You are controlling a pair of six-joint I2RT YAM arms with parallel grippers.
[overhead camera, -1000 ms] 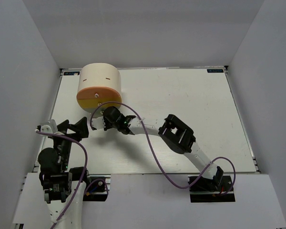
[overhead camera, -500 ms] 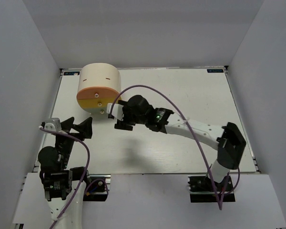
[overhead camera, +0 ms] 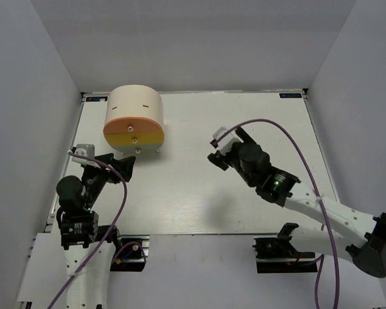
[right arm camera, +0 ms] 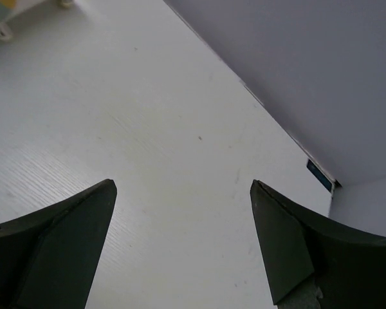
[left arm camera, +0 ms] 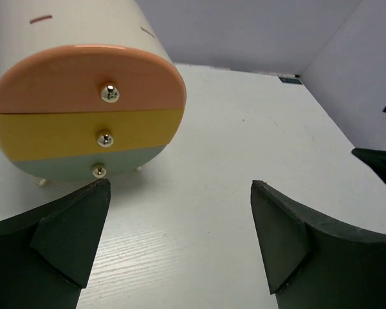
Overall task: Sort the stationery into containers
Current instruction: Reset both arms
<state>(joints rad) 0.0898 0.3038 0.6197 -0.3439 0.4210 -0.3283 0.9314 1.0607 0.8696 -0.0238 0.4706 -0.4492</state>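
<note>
Container: cream cylindrical box (overhead camera: 134, 102), at far left of table (overhead camera: 257, 129), flat drawer face turned toward the arm bases. Fitted with orange drawer (left arm camera: 83, 77) uppermost, yellow drawer (left arm camera: 83, 134) beneath, pale green drawer (left arm camera: 64, 167) lowest. All three pushed in flush, knobs (left arm camera: 109, 93) in one column. Stationery: none visible loose on the table in any view. Presumed stowed inside the drawers, contents hidden and unconfirmed. Left gripper (left arm camera: 180, 183): spread wide, empty, near the box front and aimed at it, not touching. Right gripper (right arm camera: 182, 183): spread wide, empty, over bare table toward the middle-right, well apart from the box. Status, as judged: sorting apparently finished or all but finished, nothing seen left to pick up, no drawer left ajar. At most, parking of the arms outstanding.
</note>
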